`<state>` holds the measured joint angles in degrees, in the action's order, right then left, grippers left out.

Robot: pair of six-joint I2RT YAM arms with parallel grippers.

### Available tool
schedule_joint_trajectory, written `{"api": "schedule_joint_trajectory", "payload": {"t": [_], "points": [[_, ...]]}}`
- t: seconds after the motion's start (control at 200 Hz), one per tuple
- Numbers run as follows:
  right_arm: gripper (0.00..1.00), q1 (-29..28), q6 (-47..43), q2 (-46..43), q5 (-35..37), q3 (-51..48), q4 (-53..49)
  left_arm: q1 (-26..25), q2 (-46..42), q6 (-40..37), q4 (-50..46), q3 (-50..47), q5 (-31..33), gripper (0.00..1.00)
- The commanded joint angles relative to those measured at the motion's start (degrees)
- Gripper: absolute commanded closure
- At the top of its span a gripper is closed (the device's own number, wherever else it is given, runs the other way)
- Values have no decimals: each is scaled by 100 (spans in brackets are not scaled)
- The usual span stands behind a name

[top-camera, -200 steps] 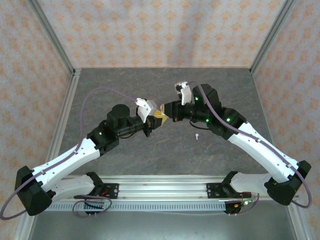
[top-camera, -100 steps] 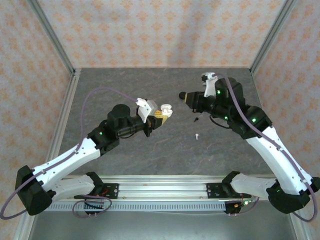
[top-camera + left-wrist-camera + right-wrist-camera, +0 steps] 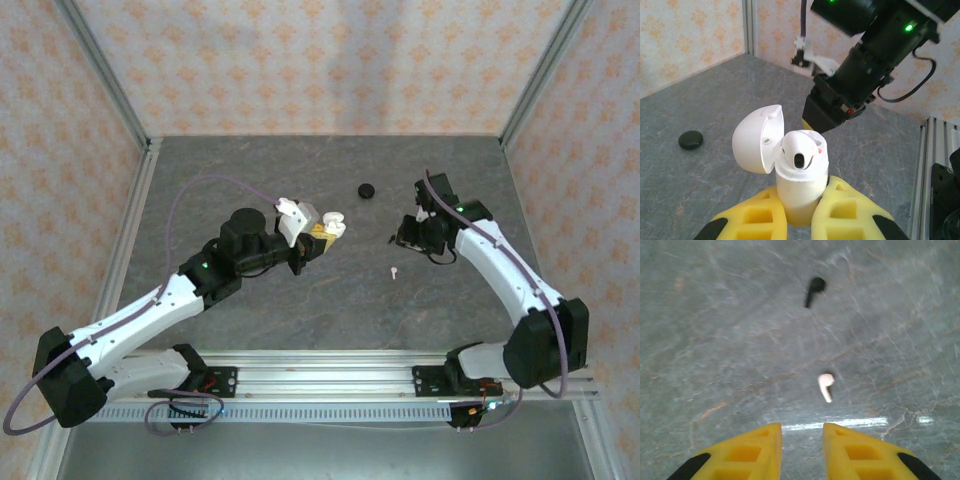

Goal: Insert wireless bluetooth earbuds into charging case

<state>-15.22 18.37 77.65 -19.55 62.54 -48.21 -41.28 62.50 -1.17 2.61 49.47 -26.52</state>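
Left gripper (image 3: 800, 217) pinched the open charging case (image 3: 801, 190), held left of centre, with a seated earbud (image 3: 799, 150) inside. Right gripper (image 3: 802, 440), slightly parted and empty, hovered over the loose white earbud (image 3: 826, 386) and, farther off, the black earbud (image 3: 813, 290) on the desk (image 3: 715, 340). Risk: so narrow a gap could flick the tiny bud away. A second earlier, the right gripper was at the case.

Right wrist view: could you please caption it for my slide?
Right gripper hovers near a white earbud; black earbud beyond.

Grey marbled tabletop (image 3: 300, 310) enclosed by orange-patterned cream walls (image 3: 300, 60) and aluminium corner posts (image 3: 108, 70).
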Motion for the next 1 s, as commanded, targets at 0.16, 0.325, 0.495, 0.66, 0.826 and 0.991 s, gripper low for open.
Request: {"api": "schedule_joint_trajectory", "payload": {"t": [0.16, 0.325, 0.495, 0.66, 0.826, 0.991], "points": [[74, 564, 67, 642, -548, -748, 798, -60, -355, 66, 47, -299, 283, 100], [80, 564, 187, 1175, -930, -928, 1237, -58, -372, 60, 115, -423, 333, 100], [84, 536, 442, 1444, -1306, -1146, 1671, -59, -257, -101, -47, -283, 263, 100], [85, 357, 518, 1449, -1358, -1209, 1744, -63, -102, -92, 77, -284, 195, 100], [86, 192, 614, 1470, -1391, -1192, 1830, -58, 62, -79, 82, -177, 77, 100], [86, 73, 641, 1584, -1381, -1088, 1885, -59, 78, -93, 56, -138, 68, 100]]}}
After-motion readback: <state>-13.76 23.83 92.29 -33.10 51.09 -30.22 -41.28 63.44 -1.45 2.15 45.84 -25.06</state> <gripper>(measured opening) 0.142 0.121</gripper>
